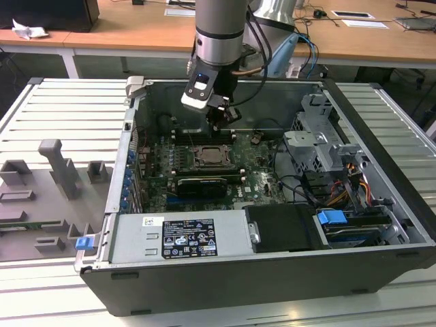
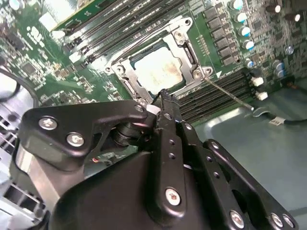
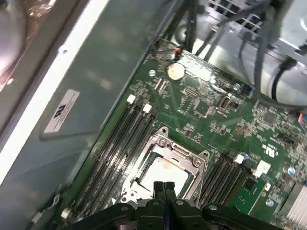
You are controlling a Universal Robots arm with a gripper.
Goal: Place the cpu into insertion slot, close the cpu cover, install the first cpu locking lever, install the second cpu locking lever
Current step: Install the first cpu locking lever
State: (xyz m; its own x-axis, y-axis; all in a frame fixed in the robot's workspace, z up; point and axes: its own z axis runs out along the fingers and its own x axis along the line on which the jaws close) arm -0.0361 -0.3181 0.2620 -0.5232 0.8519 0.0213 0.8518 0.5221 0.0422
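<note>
The cpu (image 2: 158, 69) lies flat in the insertion slot (image 2: 122, 67), its pale top showing through the cut-out of the cpu cover (image 2: 189, 50), which lies down over it. In the exterior view the cpu (image 1: 210, 157) sits mid-board inside the open computer case. My gripper (image 1: 216, 122) hovers just above the board behind the slot, fingers shut with nothing between them. Both wrist views put the fingertips (image 2: 164, 98) (image 3: 163, 186) at the socket's edge. A thin metal locking lever (image 2: 230, 96) runs out from one socket corner across the memory slots.
Long black memory slots (image 3: 120, 139) flank the socket on both sides. A coin cell (image 3: 175, 71) and cables (image 3: 268, 57) lie further along the board. The case wall (image 3: 86, 86) stands close by. Drive cages (image 1: 320, 146) fill the exterior view's right.
</note>
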